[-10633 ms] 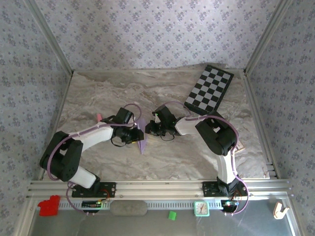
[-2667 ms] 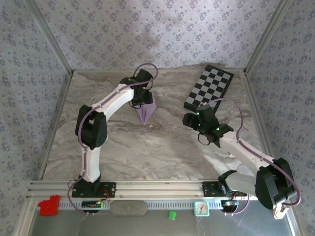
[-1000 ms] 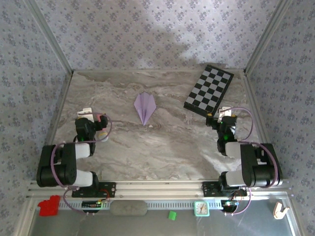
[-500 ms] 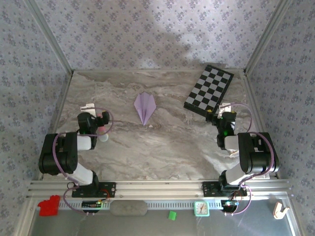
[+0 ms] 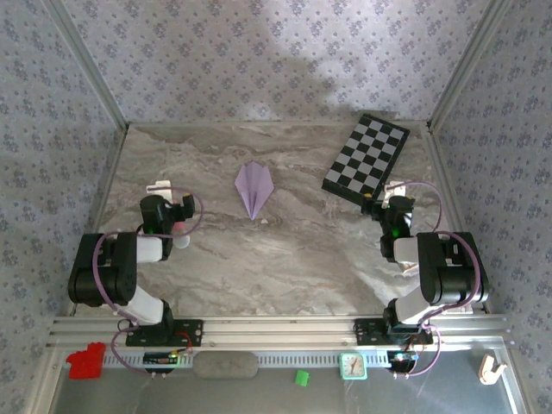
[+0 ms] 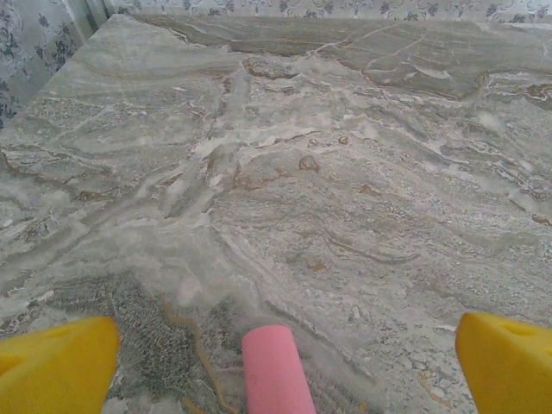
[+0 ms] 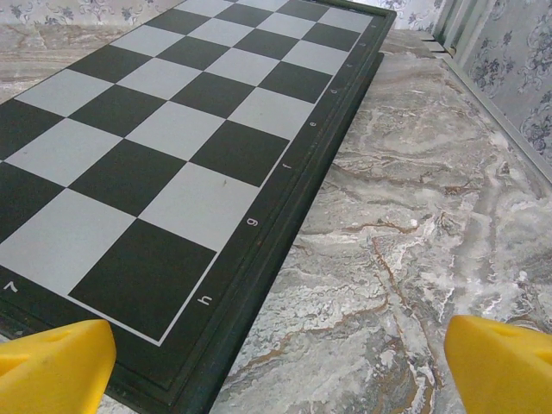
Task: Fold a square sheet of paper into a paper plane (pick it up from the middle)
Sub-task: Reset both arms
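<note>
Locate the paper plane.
In the top view, the paper plane lies flat on the table, centre-rear, left of the chequered board, nose toward the near edge.

- We read this as a robotics lab test cell, not a home.
- Enclosure: bare aluminium frame posts (image 5: 86, 65) hold flat panels of flowered wallpaper (image 5: 259, 60) on three sides; it looks like a staged backdrop.
- The bench (image 5: 285, 259) has a marble-print surface, and a slotted metal rail (image 5: 276, 326) runs along its near edge.
- Two arms, the left arm (image 5: 112, 276) and the right arm (image 5: 444, 276), are bolted to that rail, with looped cables.
- Chequered board (image 5: 366, 155) lies at the far right.
- On the front ledge: small timer (image 5: 353, 366), red plastic piece (image 5: 85, 360), green block (image 5: 301, 377).
</note>
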